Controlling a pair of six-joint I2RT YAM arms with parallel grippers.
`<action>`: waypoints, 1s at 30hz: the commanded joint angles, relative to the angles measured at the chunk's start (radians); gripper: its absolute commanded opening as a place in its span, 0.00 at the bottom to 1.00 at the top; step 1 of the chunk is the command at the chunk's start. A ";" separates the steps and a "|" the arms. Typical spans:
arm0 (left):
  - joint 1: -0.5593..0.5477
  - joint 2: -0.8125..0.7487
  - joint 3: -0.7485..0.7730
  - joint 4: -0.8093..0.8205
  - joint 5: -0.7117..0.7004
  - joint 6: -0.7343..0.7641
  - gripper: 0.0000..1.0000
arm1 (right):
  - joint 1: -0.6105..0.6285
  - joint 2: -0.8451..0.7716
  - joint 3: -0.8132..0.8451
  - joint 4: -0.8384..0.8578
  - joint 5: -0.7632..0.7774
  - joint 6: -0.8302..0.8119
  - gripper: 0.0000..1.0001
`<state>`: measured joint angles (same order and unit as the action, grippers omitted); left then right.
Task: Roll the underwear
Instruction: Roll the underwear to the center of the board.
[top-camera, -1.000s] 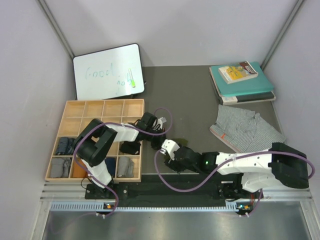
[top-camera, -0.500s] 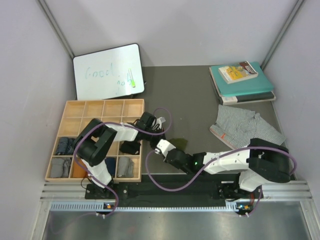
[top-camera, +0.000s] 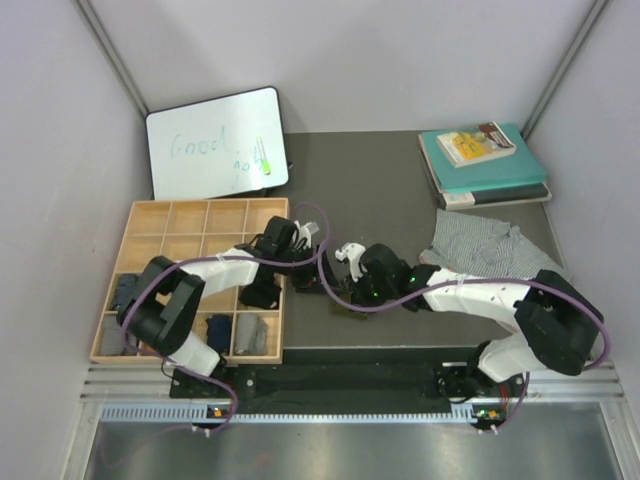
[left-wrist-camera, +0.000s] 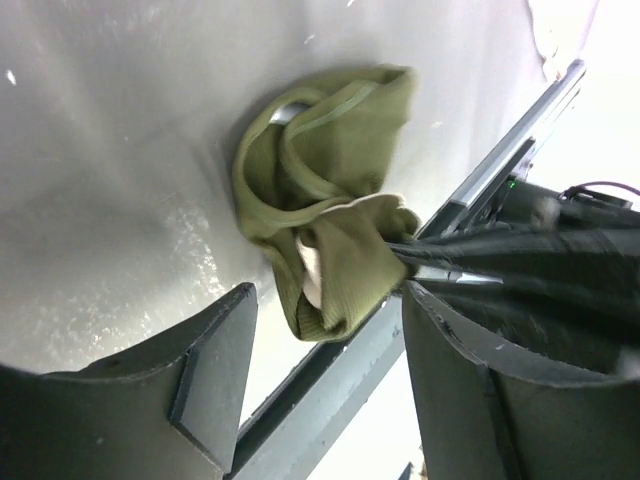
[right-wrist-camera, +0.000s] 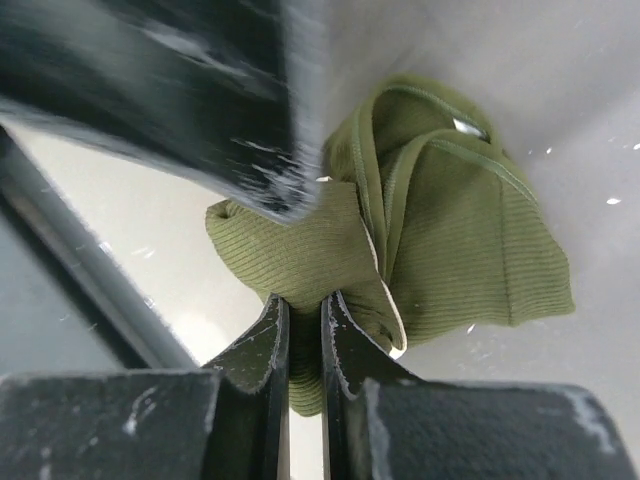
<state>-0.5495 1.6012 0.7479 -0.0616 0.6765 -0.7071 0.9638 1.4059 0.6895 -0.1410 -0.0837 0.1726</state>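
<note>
1. Olive green underwear (left-wrist-camera: 330, 190), with a cream waistband edge showing, is bunched on the tabletop (top-camera: 380, 180) just right of the wooden divided tray (top-camera: 208, 203).
2. Right gripper (right-wrist-camera: 305, 310): fingers narrow, pinching a fold of the olive cloth.
3. Left gripper (left-wrist-camera: 325, 300): fingers wide, one on either side of the bundle, gripping nothing.
4. Grey-and-white patterned cloth (top-camera: 490, 255) lies spread out at the right, near the teal books (top-camera: 490, 165) and apart from both grippers.

left gripper (left-wrist-camera: 325, 320) and right gripper (right-wrist-camera: 300, 318) crowd beside the wooden tray (top-camera: 150, 215); far table (top-camera: 370, 180) open.
</note>
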 joint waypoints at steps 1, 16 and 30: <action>0.006 -0.119 -0.053 0.052 -0.049 0.026 0.65 | -0.111 0.053 0.053 -0.106 -0.335 0.019 0.00; -0.062 -0.124 -0.134 0.401 -0.017 0.087 0.64 | -0.398 0.310 0.252 -0.230 -0.640 -0.024 0.00; -0.116 0.071 -0.091 0.572 -0.035 0.029 0.54 | -0.493 0.438 0.311 -0.256 -0.682 -0.041 0.00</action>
<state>-0.6518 1.6394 0.6209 0.3691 0.6487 -0.6567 0.4927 1.8053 0.9733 -0.4103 -0.8246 0.1764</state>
